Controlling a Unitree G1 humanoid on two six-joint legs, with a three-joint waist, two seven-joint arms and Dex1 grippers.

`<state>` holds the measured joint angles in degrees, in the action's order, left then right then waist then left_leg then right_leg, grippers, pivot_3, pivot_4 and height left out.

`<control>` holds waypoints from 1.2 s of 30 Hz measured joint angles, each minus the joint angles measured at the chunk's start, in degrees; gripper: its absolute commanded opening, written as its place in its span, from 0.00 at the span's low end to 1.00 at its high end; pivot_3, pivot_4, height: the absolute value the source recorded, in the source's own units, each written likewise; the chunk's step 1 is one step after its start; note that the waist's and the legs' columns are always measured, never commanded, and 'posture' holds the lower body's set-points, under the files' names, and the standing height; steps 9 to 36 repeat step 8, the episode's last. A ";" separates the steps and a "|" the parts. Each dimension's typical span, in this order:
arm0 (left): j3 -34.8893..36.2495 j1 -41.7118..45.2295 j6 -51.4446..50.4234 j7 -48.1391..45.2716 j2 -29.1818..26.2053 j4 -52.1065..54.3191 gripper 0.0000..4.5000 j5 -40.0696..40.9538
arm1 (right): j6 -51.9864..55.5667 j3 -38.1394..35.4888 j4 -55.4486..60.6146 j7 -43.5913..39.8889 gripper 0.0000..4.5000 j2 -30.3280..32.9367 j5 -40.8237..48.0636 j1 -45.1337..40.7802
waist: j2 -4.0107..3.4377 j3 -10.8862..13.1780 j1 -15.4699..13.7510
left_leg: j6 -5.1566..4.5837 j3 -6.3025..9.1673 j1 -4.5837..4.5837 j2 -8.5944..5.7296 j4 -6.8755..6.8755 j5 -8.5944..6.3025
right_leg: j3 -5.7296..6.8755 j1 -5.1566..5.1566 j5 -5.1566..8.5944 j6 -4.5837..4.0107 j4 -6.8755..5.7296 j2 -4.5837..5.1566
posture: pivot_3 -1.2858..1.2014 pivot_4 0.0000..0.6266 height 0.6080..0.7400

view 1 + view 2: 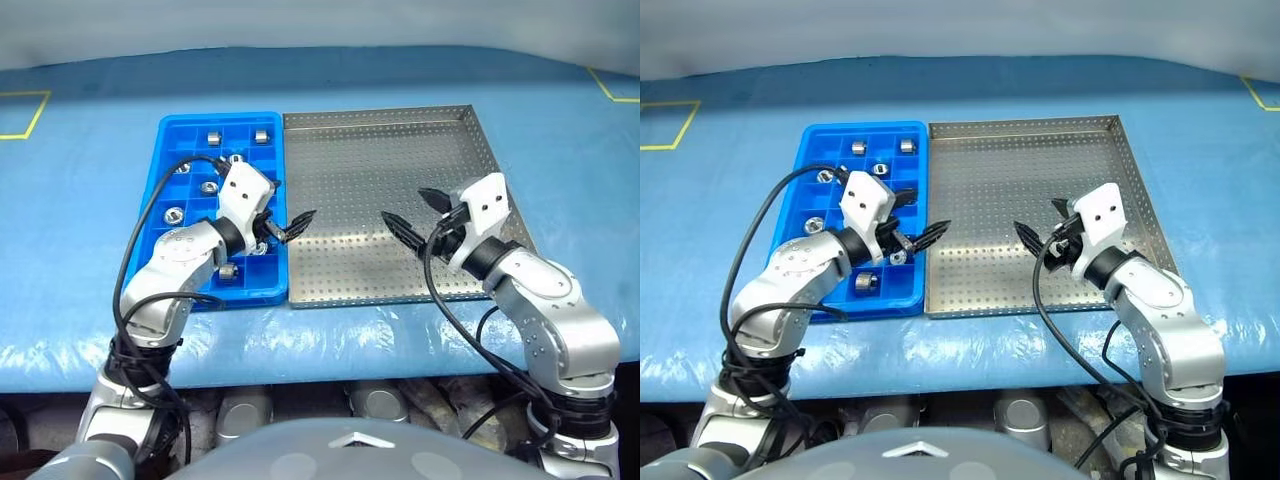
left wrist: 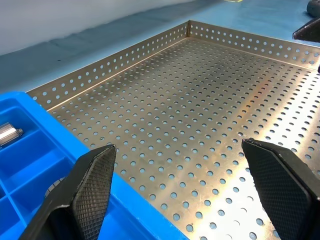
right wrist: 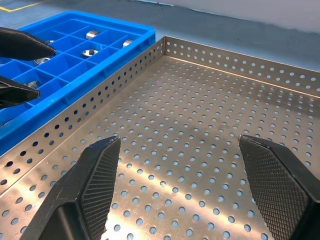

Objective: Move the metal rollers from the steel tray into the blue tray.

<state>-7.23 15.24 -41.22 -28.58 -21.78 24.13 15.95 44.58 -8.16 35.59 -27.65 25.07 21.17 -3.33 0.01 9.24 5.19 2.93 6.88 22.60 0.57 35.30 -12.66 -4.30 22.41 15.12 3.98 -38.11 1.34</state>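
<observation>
Both grippers hang with their black fingers spread wide and nothing between them. From the head views, the left gripper (image 1: 283,229) sits at about nine o'clock of the scene's middle, over the seam where the blue tray (image 1: 168,150) meets the steel tray (image 1: 470,130), its tips aimed toward three o'clock across the perforated floor. Opposite it, the right gripper (image 1: 420,216) hovers over the steel tray's near right part, at roughly four o'clock of that tray's centre, tips aimed toward nine o'clock, well apart from the left one. The two trays lie side by side and touching on a blue-covered table (image 1: 560,150), the blue tray at nine o'clock of the steel one. The metal rollers (image 1: 214,138) all rest in the blue tray's square compartments: two near its far edge, several down its left columns, and one near its front edge by the left arm. The steel tray's floor, as seen from both wrist views, carries no rollers.
</observation>
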 measured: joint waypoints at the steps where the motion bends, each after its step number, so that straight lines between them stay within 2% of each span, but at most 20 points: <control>1: 0.00 -0.05 -0.02 0.16 0.00 0.04 0.98 0.01 | -0.34 0.01 -0.56 0.12 0.88 0.00 0.00 -0.23 | 0.00 0.00 -0.05 | 0.00 0.00 0.00 0.00 0.00 0.00 | 0.00 0.00 0.00 0.00 0.00 0.00 | 0.48 0.24 1.00; 36: 0.00 -0.66 -0.79 1.05 -0.51 0.74 0.98 0.16 | -0.81 0.74 -2.59 0.57 0.88 -0.03 -0.01 -1.93 | 0.00 0.00 -0.14 | 0.00 0.00 -0.01 0.00 0.00 0.00 | -0.01 0.00 -0.08 -0.13 -0.01 -0.01 | 0.49 0.24 1.00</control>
